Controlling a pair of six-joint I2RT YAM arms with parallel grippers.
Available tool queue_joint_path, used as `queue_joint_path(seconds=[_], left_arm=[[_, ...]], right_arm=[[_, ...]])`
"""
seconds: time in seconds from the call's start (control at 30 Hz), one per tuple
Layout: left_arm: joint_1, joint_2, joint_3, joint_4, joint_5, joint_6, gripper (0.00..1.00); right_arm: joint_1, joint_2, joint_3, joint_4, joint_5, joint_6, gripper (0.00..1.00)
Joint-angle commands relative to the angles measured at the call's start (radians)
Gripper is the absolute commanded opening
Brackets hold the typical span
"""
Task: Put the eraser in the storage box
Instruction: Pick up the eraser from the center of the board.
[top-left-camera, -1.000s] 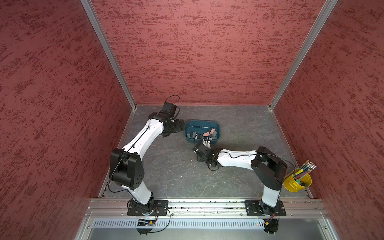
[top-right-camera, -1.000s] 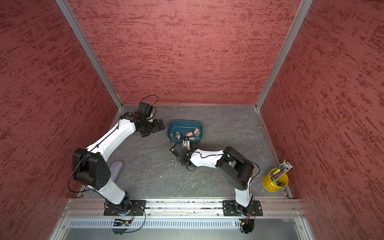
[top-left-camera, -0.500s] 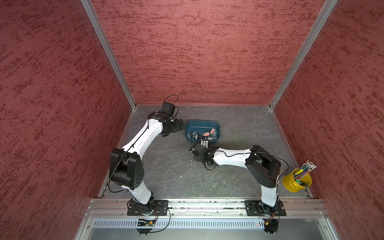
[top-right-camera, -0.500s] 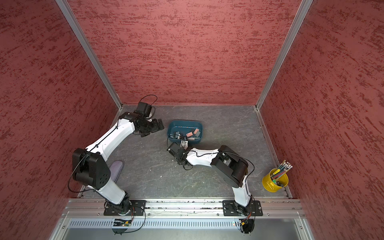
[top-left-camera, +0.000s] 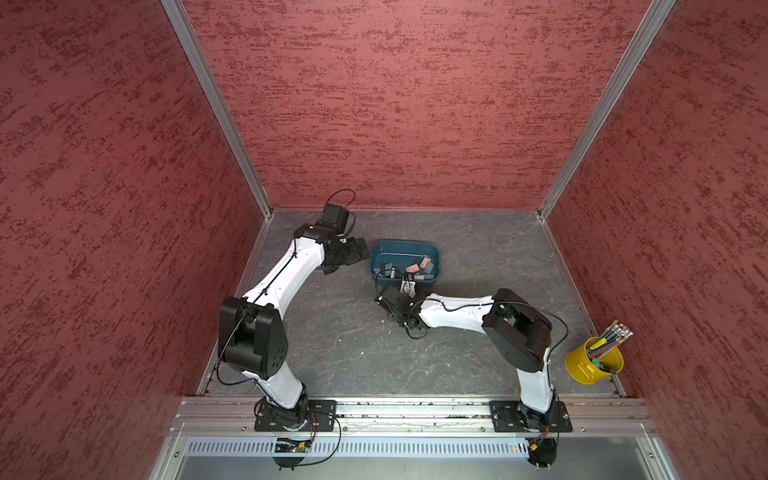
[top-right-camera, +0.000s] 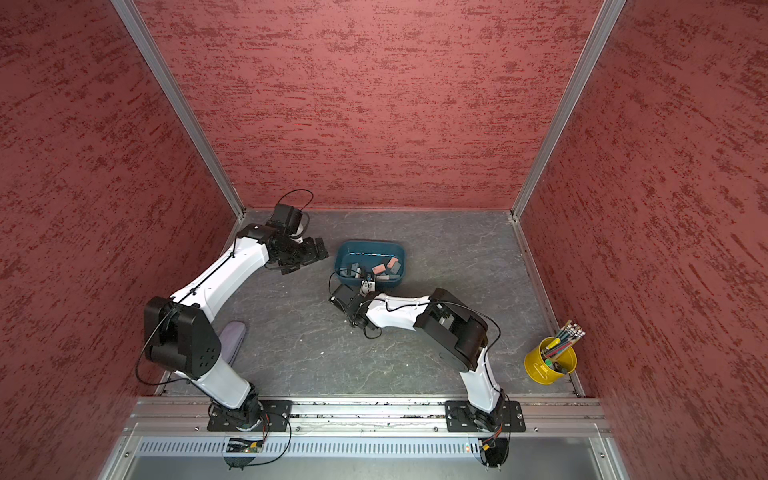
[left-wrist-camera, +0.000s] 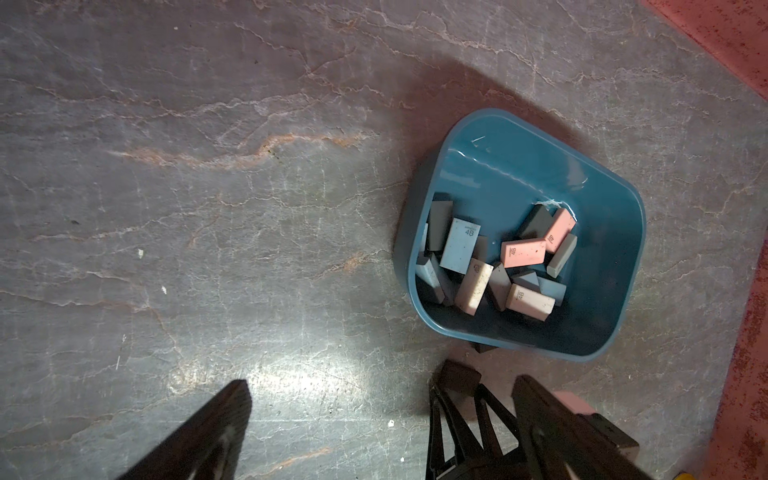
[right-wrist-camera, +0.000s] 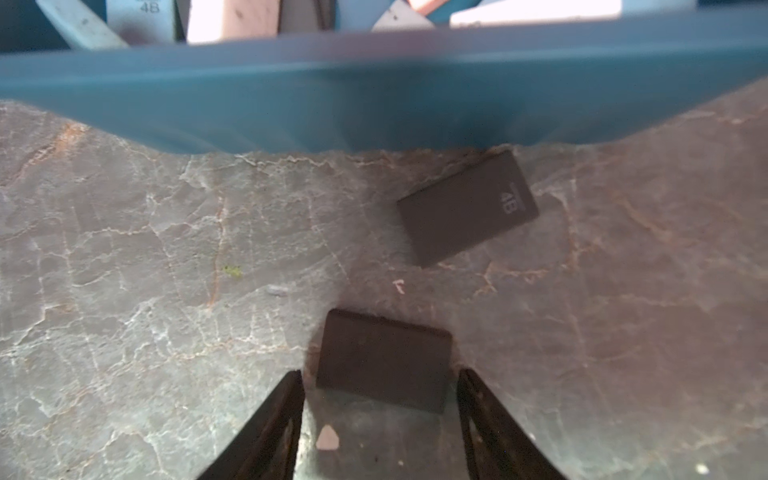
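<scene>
Grey, veined stone-look surface (top-left-camera: 332, 345), walled in red. Findings run left to right as seen in both top views.

Left end effector (top-left-camera: 348, 259): sits at 10 o'clock on the surface. It is just beside the storage box (top-left-camera: 405, 244), on the box's 9 o'clock side and clear of it. Jaws are fully apart.

Storage box: teal, lidless, at 12 o'clock from the surface's centre. Loose erasers (left-wrist-camera: 521, 252) in pink, pale blue, grey and cream are heaped in its 6 o'clock half.

Eraser (right-wrist-camera: 384, 357): dark grey, outside the box at the box's 6 o'clock, near the wall.

Right end effector (right-wrist-camera: 379, 376): low at that eraser, jaws part-way apart. One finger stands on each side of the eraser's near end, with a thin gap visible on both sides, so it is not clamped. A second dark eraser (right-wrist-camera: 467, 208), marked 4B, lies at the foot of the box's wall.

Yellow cup (top-left-camera: 594, 361) of pencils (top-left-camera: 615, 334): 4 o'clock corner, well apart from the rest.
</scene>
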Motion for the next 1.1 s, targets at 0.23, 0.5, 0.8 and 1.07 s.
queue_joint_path(seconds=[0.23,0.5,0.8,1.07], left_arm=[[0.011,-0.001,-0.011,0.02,0.017,-0.007,1.0],[0.012,0.004,-0.012,0.021,0.027,-0.009,1.0],[0.014,0.005,-0.014,0.021,0.033,-0.009,1.0],[0.016,0.008,-0.014,0.021,0.04,-0.01,1.0]], right_arm=[[0.007,0.019,0.016,-0.043,0.029,0.023,0.52],[0.004,0.029,0.031,-0.06,0.042,0.011,0.45],[0.005,-0.021,0.005,-0.046,0.061,-0.001,0.41],[0.005,-0.07,-0.015,-0.064,0.087,-0.006,0.41]])
